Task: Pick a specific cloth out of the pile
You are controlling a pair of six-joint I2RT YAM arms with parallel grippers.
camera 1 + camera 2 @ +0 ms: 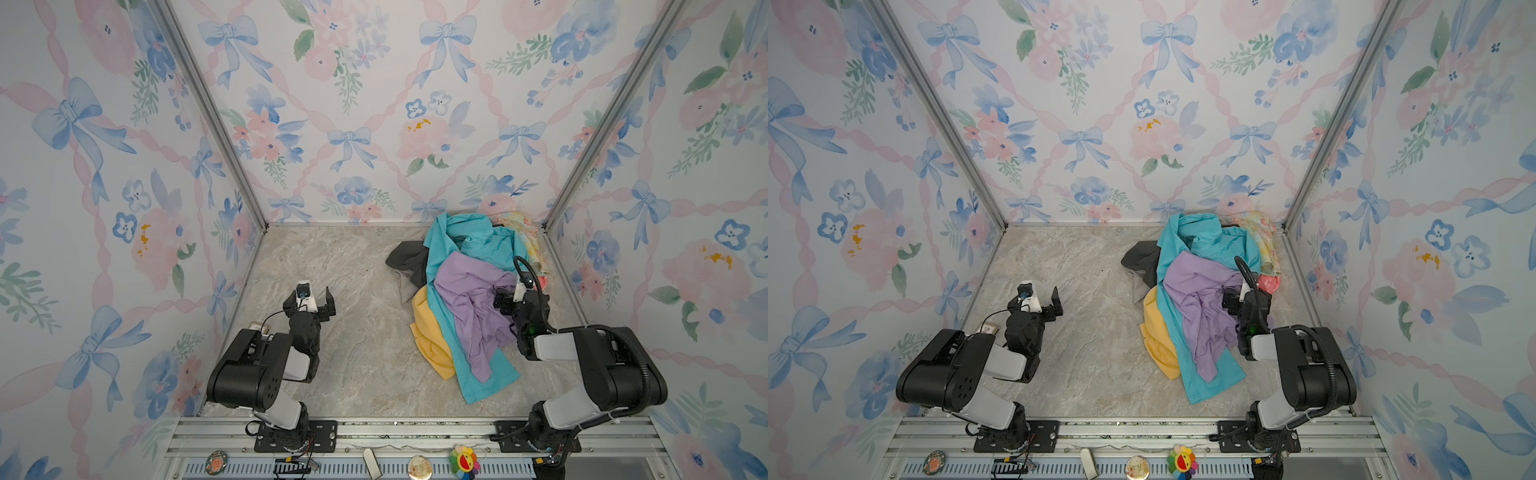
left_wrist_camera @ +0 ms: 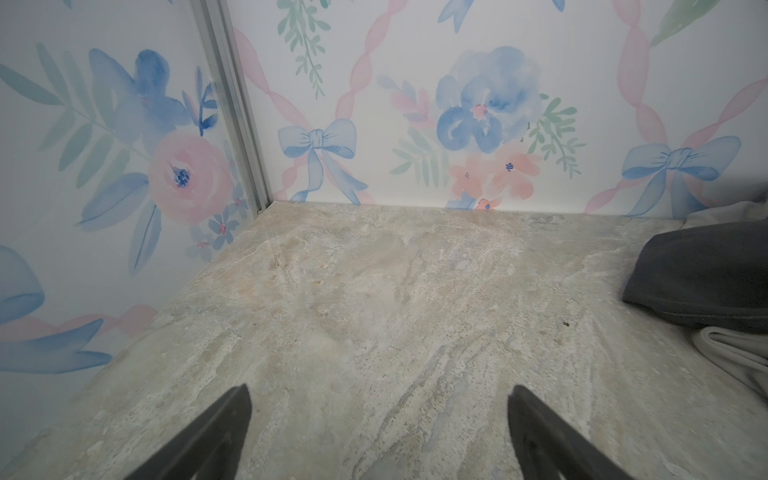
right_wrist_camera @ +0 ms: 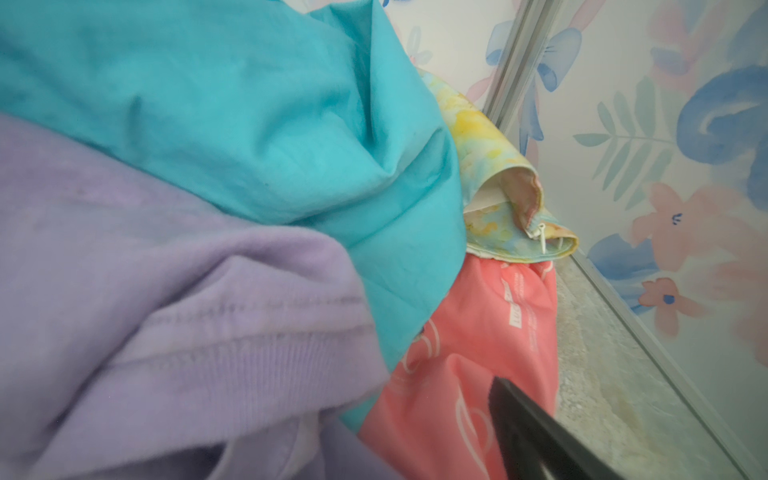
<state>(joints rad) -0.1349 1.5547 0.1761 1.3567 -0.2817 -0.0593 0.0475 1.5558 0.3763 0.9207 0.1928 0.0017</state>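
The pile (image 1: 465, 266) (image 1: 1200, 266) lies at the back right in both top views: teal, lavender, mustard, dark grey and pale floral garments. Only a small part of the coral-pink cloth (image 3: 478, 332) (image 1: 1268, 283) with white outline print shows, at the pile's right edge under the teal and floral pieces. My right gripper (image 1: 521, 297) is pushed into that side of the pile and stands open. One dark finger (image 3: 540, 428) rests over the coral cloth, and lavender fabric hides the other. My left gripper (image 1: 309, 297) (image 2: 380, 390) hovers open and empty over bare marble floor.
Papered walls with aluminium posts (image 1: 582, 158) close in three sides, and the right wall runs close beside the pile. The dark grey garment (image 2: 702, 274) sticks out leftward. A small card (image 1: 258, 328) lies by the left wall. Badges (image 1: 463, 459) sit on the front rail.
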